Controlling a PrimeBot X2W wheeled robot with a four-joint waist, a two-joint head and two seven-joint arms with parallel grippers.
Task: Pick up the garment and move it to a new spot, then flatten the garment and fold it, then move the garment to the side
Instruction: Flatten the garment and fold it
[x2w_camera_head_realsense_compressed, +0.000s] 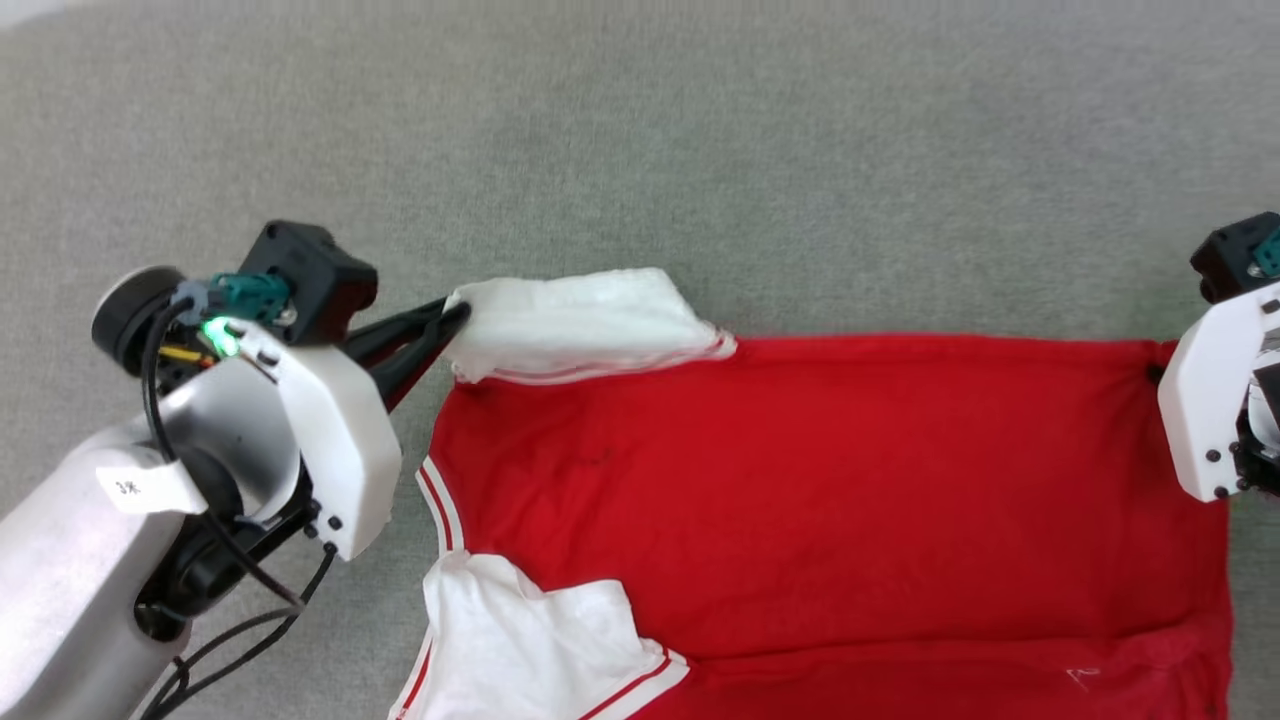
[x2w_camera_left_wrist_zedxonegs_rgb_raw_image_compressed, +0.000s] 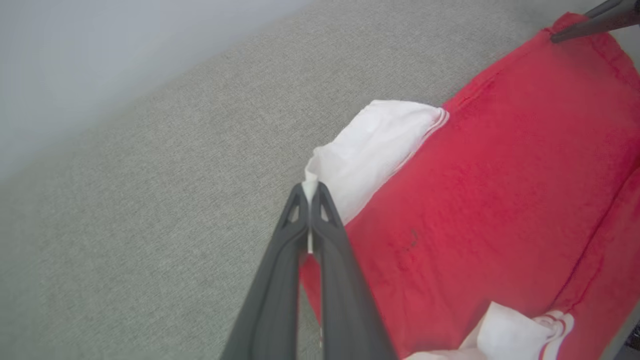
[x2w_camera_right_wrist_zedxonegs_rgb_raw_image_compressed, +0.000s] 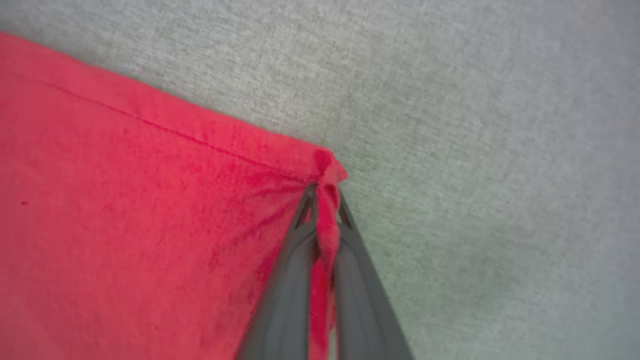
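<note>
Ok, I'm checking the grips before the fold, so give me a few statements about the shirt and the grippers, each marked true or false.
1. The left gripper is shut on the edge of a white sleeve. True.
2. The right gripper hangs open above the shirt. False: it is shut on a red corner of the shirt.
3. The shirt lies on a grey cloth surface. True.
4. The shirt is bunched in a heap. False: it lies spread out, mostly flat.
</note>
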